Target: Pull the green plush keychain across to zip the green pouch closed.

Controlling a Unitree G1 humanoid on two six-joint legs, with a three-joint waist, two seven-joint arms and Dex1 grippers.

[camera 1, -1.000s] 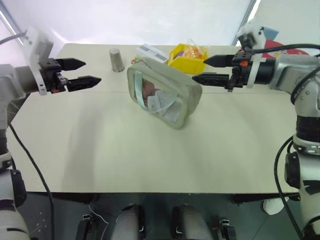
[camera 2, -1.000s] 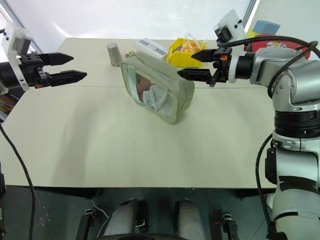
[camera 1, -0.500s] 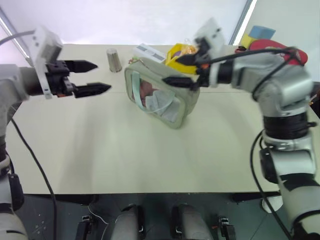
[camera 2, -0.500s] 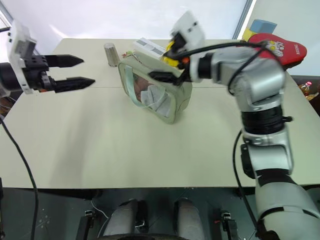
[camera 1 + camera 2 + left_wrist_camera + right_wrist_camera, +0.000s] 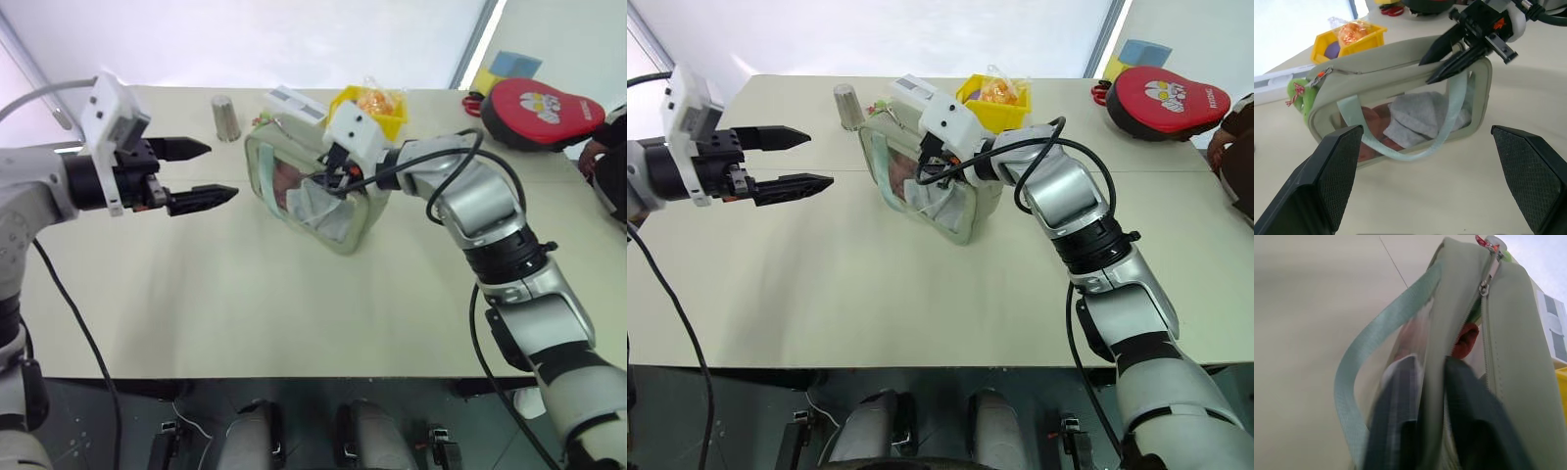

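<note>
A pale sage pouch (image 5: 1400, 63) with a clear window and mint strap is stood on the tabletop (image 5: 245, 294). A lime plush keychain (image 5: 1300, 95) is seen hanging at its far zipper end.

Beige table (image 5: 245, 294), seam across top; bright white backdrop behind; dark floor (image 5: 137, 431) below.

The right gripper (image 5: 1431, 431) pinches the top edge of the green pouch (image 5: 1520, 362), one finger on each side. A mint strap (image 5: 1359, 372) loops beside it over the counter (image 5: 1303, 333).
</note>
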